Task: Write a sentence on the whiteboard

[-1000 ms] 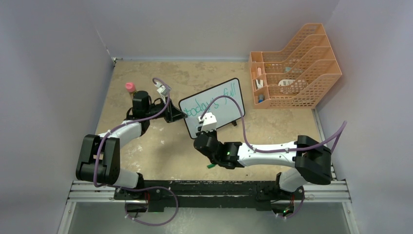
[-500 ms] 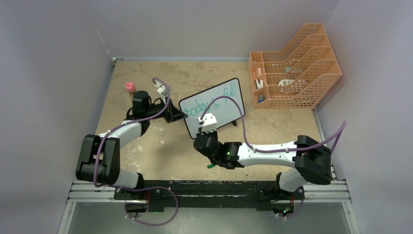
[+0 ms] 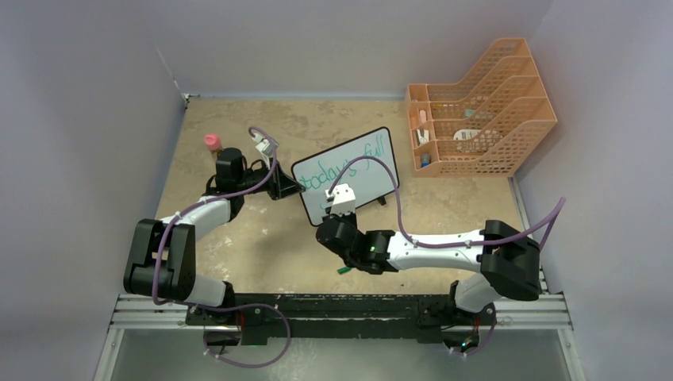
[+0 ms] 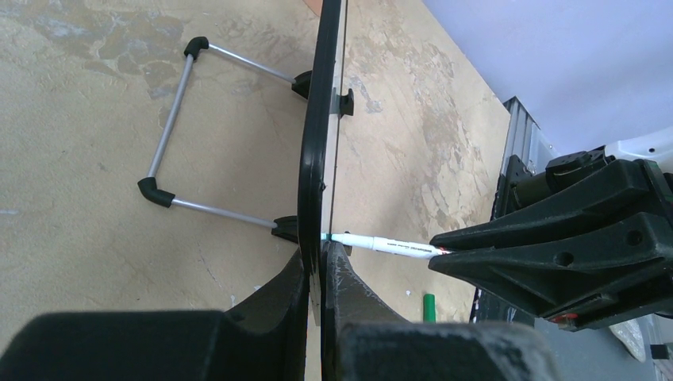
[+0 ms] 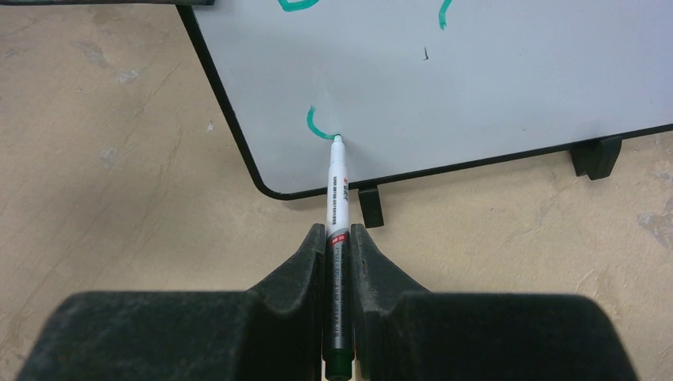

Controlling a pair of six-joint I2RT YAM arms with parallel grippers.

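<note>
The right gripper (image 5: 339,236) is clamped on a white marker (image 5: 336,186) at the lower middle of the right wrist view. The marker's green tip touches the whiteboard (image 5: 492,87) at the end of a short curved stroke near the board's lower left corner. To write well, I judge the tip should press lightly and evenly, in small strokes (too hard a push could tip the board back on its feet). The left gripper (image 4: 317,266) pinches the board's edge at the bottom centre of the left wrist view, steadying it. The board fills the upper half of the right wrist frame, directly above the right gripper, with bits of green lettering at the frame's top edge.
</note>
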